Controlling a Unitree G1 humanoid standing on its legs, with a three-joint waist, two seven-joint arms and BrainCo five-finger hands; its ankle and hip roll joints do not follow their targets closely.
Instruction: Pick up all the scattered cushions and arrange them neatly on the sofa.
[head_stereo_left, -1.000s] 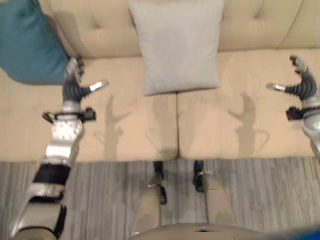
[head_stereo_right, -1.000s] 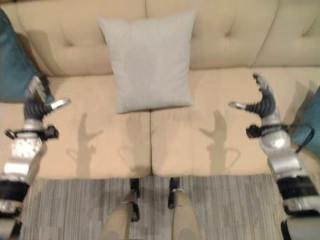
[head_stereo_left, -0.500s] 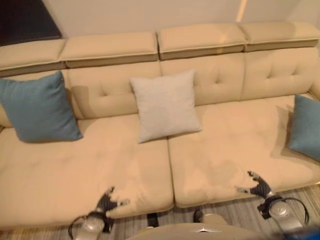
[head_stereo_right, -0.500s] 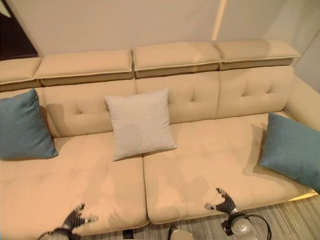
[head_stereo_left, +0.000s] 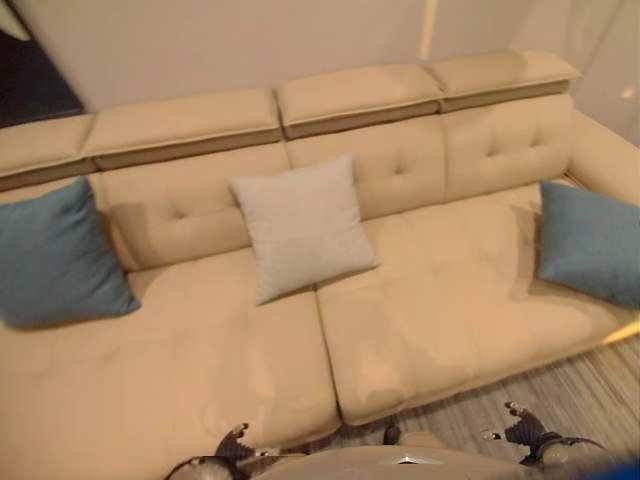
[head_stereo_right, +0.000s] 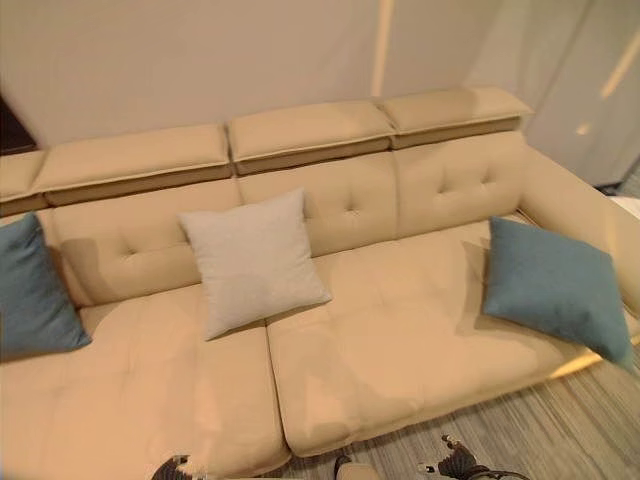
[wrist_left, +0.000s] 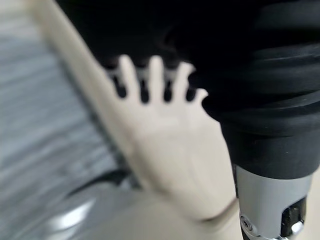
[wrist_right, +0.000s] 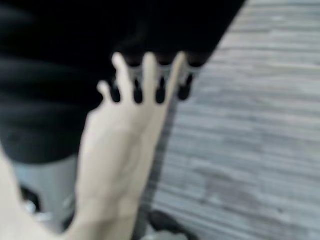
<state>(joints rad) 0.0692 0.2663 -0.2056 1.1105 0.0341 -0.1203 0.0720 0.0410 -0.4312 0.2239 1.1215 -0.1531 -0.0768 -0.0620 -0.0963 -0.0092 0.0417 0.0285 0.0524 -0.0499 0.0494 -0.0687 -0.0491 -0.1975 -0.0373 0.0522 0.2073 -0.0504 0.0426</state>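
left eye view: square grey cushion (head_stereo_left: 302, 224) leans on tufted, perhaps leather sofa (head_stereo_left: 420, 290).

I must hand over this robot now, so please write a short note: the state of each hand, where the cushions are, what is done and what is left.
Left hand: low by the sofa's front edge, empty, fingers relaxed open.
Right hand: low over the striped rug, empty, fingers open.
Cushions: left blue cushion leans on the backrest at the left end; grey cushion leans upright in the middle; right blue cushion lies tilted at the right end of the sofa.
Done: all three visible cushions are on the sofa.
Left: possibly straighten the right blue cushion; check the floor outside the view.
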